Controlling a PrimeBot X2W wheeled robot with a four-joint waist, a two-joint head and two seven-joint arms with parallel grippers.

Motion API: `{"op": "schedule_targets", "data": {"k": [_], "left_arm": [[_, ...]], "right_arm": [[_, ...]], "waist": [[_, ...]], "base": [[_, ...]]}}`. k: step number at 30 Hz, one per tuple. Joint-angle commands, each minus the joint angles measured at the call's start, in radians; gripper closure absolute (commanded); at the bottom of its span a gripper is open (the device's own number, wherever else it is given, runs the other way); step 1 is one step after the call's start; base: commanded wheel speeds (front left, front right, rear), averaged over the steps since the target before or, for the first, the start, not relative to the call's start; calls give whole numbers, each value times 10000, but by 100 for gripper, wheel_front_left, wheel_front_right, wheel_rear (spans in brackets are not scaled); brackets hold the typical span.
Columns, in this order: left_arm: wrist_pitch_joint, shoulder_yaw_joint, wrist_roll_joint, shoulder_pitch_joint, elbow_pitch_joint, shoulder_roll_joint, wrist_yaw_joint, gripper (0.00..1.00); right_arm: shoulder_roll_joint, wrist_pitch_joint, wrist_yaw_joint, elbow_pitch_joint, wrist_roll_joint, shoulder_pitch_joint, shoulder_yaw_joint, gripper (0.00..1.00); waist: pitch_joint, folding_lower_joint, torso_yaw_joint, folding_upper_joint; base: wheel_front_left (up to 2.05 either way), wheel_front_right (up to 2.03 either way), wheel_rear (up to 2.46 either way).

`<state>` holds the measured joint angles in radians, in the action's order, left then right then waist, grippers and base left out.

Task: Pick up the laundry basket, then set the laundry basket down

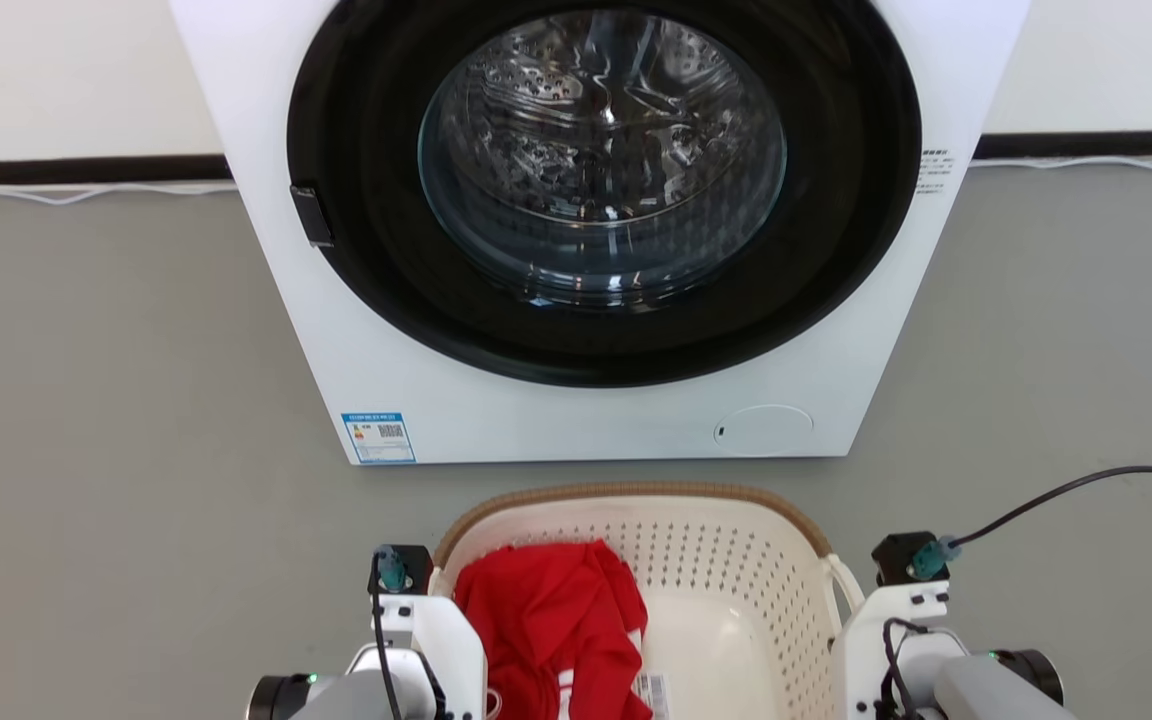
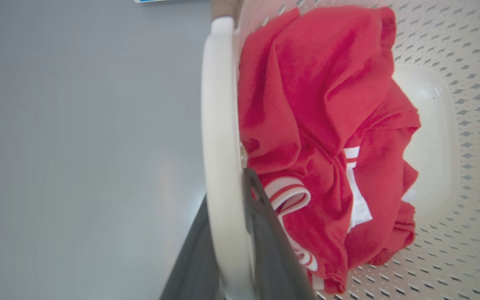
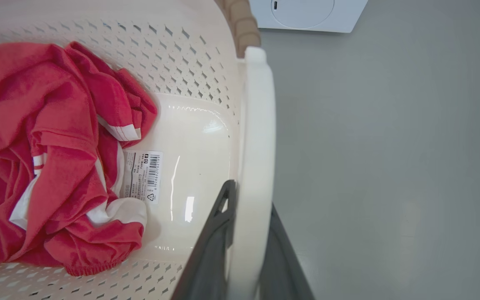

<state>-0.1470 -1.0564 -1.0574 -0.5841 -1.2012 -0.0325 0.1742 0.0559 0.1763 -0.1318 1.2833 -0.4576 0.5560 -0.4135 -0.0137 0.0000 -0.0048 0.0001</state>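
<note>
Grey floor (image 1: 86,380); washing machine (image 1: 576,425) beyond laundry basket (image 1: 736,570) (red garment (image 1: 546,620) inside).

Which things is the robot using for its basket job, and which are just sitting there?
For the job:
- laundry basket
- left gripper, clamped on the left handle
- right gripper, clamped on the right handle

Just there:
- washing machine, behind the basket
- red garment, lying inside the basket
- grey floor
</note>
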Motion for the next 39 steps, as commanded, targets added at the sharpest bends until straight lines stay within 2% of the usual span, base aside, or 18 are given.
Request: {"op": "schedule_targets", "data": {"k": [1,39], "left_arm": [[59,121,-60,-236,143,-177,-64,100],[-213,-574,-854,-199,154,-177,-77,100]], "right_arm": [[-57,31,11,-224,-46,-11,-300,100],[-57,200,11,-71,-1178,49,-1448,100]], "waist": [[80,0,-4,-1],[273,0,-182,-1]], "base": [[0,0,0],[0,0,0]]}}
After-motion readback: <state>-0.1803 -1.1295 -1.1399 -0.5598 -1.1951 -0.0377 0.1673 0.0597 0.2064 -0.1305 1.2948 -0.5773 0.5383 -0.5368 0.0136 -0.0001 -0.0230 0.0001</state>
